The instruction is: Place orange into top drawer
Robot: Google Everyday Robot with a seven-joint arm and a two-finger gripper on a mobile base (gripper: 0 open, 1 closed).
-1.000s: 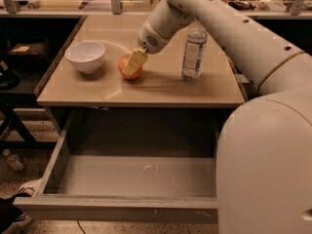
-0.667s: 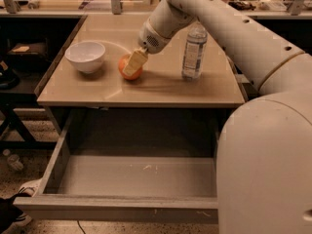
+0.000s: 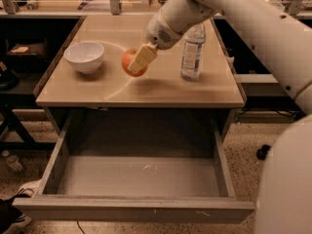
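Note:
The orange (image 3: pixel 127 62) is held over the left-middle of the desk top (image 3: pixel 165 89), between the white bowl and the water bottle. My gripper (image 3: pixel 138 60) reaches down from the upper right and is shut on the orange. One tan finger (image 3: pixel 142 57) covers the orange's front. The orange seems to hang just above the surface, with a shadow under it. The top drawer (image 3: pixel 136 177) is pulled fully open below the desk's front edge. Its grey floor is bare and its front panel (image 3: pixel 131 211) is nearest the camera.
A white bowl (image 3: pixel 84 56) stands on the desk to the left of the orange. A clear water bottle (image 3: pixel 193 52) stands to its right, close to my arm. My white arm fills the right side. Dark shelving flanks the desk.
The orange and the gripper have risen slightly off the desk top. The drawer, bowl and bottle have not moved.

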